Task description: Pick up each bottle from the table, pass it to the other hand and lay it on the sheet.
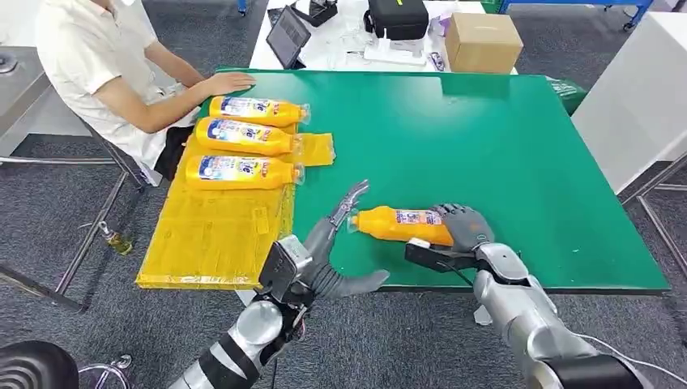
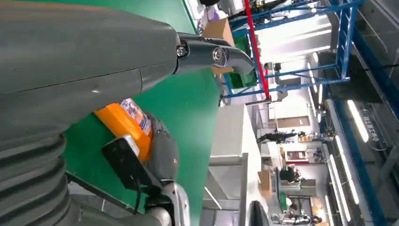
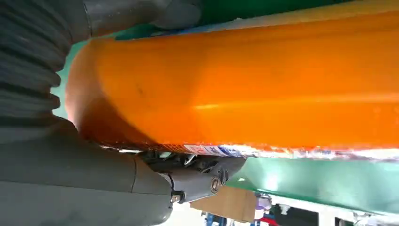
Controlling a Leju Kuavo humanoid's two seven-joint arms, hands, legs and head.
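Orange plastic bottle with a blue-and-white label [image 1: 398, 224] lies on its side at lower centre of the head view, over the green table [image 1: 502, 154], gripped around its base end by the right hand [image 1: 463, 229]; its cap end points toward the left hand [image 1: 336, 243]. That left hand, fingers spread and holding nothing, reaches toward the neck; whether a fingertip touches the cap cannot be told. Three more orange bottles [image 1: 241, 138] lie side by side on the yellow plastic sheet [image 1: 215, 235] at left. A person's hand [image 1: 227, 82] rests on the table's upper-left edge.
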